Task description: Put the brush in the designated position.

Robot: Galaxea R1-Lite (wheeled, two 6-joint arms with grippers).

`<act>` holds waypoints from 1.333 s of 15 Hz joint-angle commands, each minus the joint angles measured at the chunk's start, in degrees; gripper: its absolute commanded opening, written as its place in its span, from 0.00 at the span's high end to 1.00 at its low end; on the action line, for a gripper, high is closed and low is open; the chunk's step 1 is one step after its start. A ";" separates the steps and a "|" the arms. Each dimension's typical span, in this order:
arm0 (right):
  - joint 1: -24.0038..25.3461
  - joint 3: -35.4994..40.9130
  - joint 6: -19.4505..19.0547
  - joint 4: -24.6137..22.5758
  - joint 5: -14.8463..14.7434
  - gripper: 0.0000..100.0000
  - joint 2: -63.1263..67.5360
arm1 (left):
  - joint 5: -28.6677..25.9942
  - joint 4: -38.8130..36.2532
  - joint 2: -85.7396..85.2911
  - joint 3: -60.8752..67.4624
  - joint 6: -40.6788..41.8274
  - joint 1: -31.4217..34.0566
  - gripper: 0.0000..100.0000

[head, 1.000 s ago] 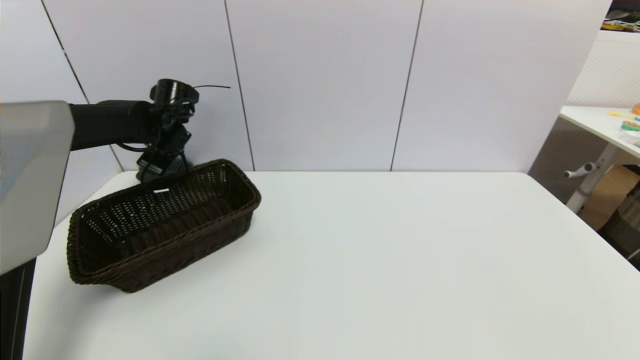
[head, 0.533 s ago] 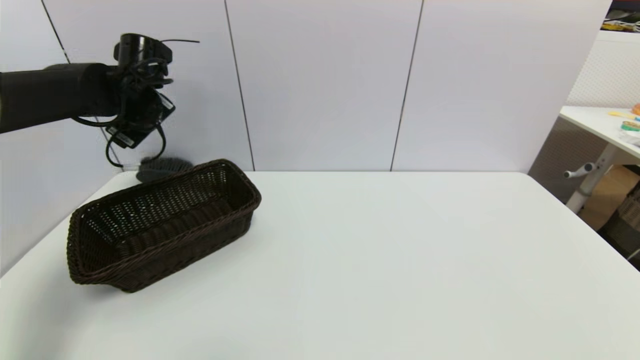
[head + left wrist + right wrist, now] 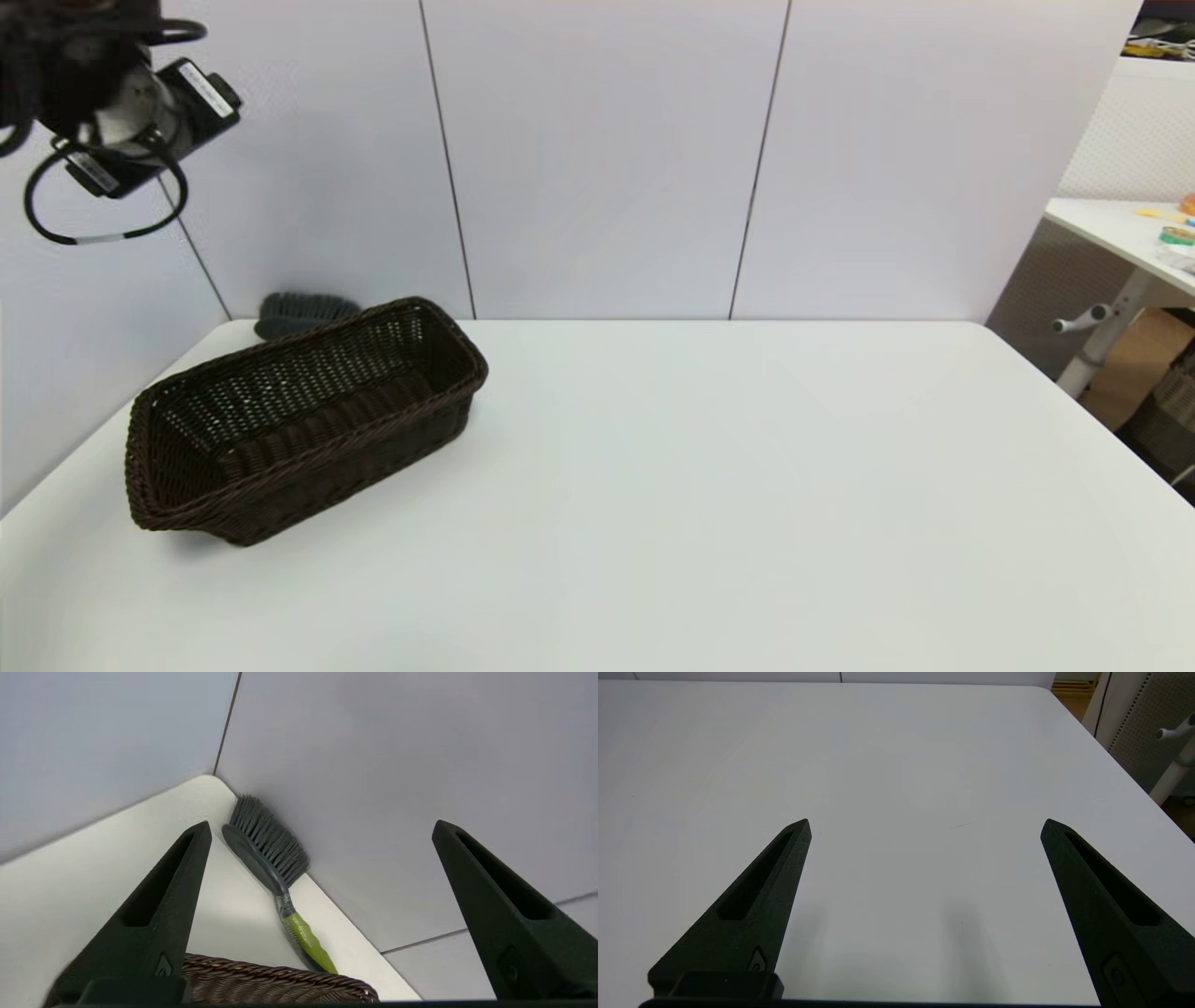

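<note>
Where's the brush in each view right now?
Head view: brush, bristles showing behind the wicker basket, far-left table corner by the wall.
Left wrist view: brush whole, along the wall beyond the basket rim.
Right wrist view: not in it.
Shared landmark: the basket.

The left arm's wrist assembly (image 3: 121,98) is black, a blocky housing with a pale grey round part set in its middle and two white labels printed with small dark text, one on its upper face and one on its lower edge. A thin black cable (image 3: 103,219) loops out below the housing, with a short white band on the loop. The left gripper (image 3: 322,830) has two long matte black fingers (image 3: 159,910), wedge-shaped and tapering to blunt tips, each with a long slot recessed in its inner face and a small round mark near its base. The right gripper (image 3: 924,826) has the same black, slotted, finely textured fingers (image 3: 1101,896).
</note>
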 commanded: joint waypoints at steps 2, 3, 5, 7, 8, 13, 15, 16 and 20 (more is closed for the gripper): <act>0.00 0.09 -0.07 0.00 0.02 0.00 0.05 | -9.45 0.00 -15.92 3.92 24.80 -1.44 0.00; 0.00 0.09 -0.07 0.00 0.02 0.00 0.05 | -14.90 0.27 -19.17 5.94 29.81 -1.53 0.00; 0.00 0.09 -0.07 0.00 0.02 0.00 0.05 | -25.10 0.53 -24.70 11.22 36.14 -1.61 0.00; 0.00 0.09 -0.07 0.00 0.02 0.00 0.05 | -31.43 0.53 -31.56 19.83 38.42 -1.53 0.00; 0.00 0.09 -0.07 0.00 0.02 0.00 0.05 | -33.10 0.44 -35.34 24.49 38.69 -1.53 0.00; 0.00 0.09 -0.07 0.00 0.02 0.00 0.05 | -35.21 -2.02 -55.99 45.93 40.89 -1.61 0.00; 0.00 0.09 -0.07 0.00 0.02 0.00 0.05 | -35.21 -4.92 -65.22 55.78 40.97 -1.61 0.00; 0.00 0.09 -0.07 0.00 0.02 0.00 0.05 | -35.29 -5.97 -68.21 59.03 41.15 -1.61 0.00; 0.00 0.09 -0.07 0.00 0.02 0.00 0.05 | -40.66 -12.48 -77.35 72.04 41.06 -1.70 0.00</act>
